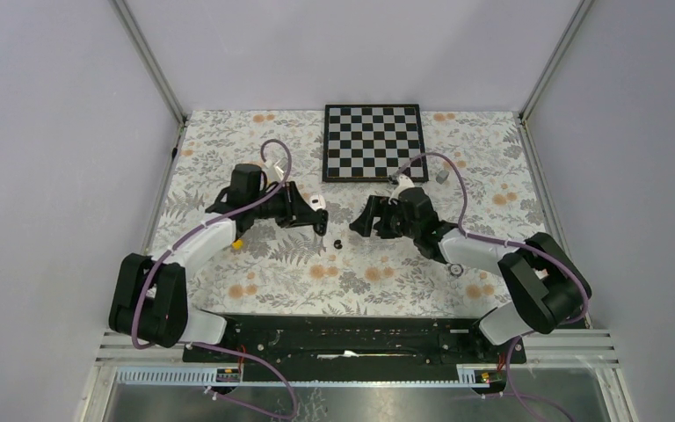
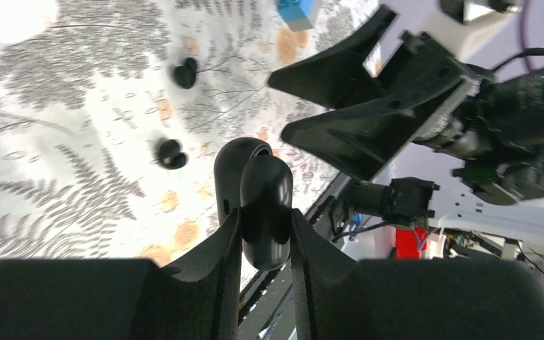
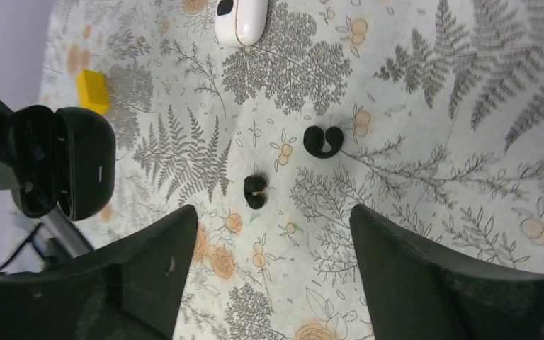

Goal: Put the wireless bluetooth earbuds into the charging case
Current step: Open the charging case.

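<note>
**A:** What does the left pincer (image 2: 265,237) have?

**B:** It is clamped on the black charging case (image 2: 253,191). One finger presses each side, and the case's lid is hinged open.

**A:** And the right pincer (image 3: 273,227)?

**B:** It is spread wide, holding nothing and touching nothing. It hangs over the floral bench (image 3: 425,85). Its own camera shows both black earbuds through the gap between its fingers.

**A:** Where do the earbuds lie?

**B:** Both are on the bench, outside the case. The nearer earbud (image 3: 256,191) sits just ahead of the gap. The farther earbud (image 3: 323,141) is at two o'clock of the nearer one, close to it but apart.

**A:** How do the two pincers stand to each other?

**B:** From above they face tip to tip with a gap between them. The left one is at nine o'clock of that gap and the right one at three. One earbud shows at about six o'clock of the gap.

**A:** What is farther off?

**B:** In the right wrist view a yellow block (image 3: 92,91) lies at twelve o'clock of the held case. A white case (image 3: 241,21) lies at twelve o'clock of the earbuds. Beyond everything, toward the far edge, is the chessboard (image 1: 373,141).
</note>
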`<state>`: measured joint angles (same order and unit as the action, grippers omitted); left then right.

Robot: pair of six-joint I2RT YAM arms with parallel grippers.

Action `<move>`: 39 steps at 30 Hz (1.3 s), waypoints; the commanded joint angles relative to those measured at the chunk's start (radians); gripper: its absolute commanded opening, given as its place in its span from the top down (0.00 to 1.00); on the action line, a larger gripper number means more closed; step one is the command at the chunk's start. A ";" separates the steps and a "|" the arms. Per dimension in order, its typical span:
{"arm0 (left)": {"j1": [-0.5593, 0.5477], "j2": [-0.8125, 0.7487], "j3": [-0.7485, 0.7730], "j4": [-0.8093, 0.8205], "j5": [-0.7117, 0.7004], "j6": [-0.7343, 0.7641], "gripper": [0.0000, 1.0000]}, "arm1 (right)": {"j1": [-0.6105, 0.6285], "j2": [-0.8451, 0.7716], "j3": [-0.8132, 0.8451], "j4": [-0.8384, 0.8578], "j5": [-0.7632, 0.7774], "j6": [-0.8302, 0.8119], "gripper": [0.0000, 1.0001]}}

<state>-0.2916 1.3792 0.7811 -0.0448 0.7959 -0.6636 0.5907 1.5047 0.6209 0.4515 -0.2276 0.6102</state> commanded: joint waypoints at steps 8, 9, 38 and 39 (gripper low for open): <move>0.143 -0.085 -0.008 -0.173 -0.001 0.114 1.00 | 0.132 0.140 0.283 -0.312 0.276 -0.189 0.52; 0.144 -0.088 -0.012 -0.170 -0.004 0.110 1.00 | 0.134 0.164 0.301 -0.314 0.276 -0.185 0.54; 0.161 -0.105 -0.084 -0.108 0.044 0.098 1.00 | 0.243 0.355 0.497 -0.470 0.510 -0.306 0.61; 0.161 -0.101 -0.082 -0.108 0.045 0.098 1.00 | 0.243 0.362 0.503 -0.477 0.508 -0.306 0.61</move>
<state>-0.1371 1.2972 0.7044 -0.2070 0.8055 -0.5762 0.8284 1.8359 1.0702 0.0269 0.2218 0.3550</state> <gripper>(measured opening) 0.277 0.393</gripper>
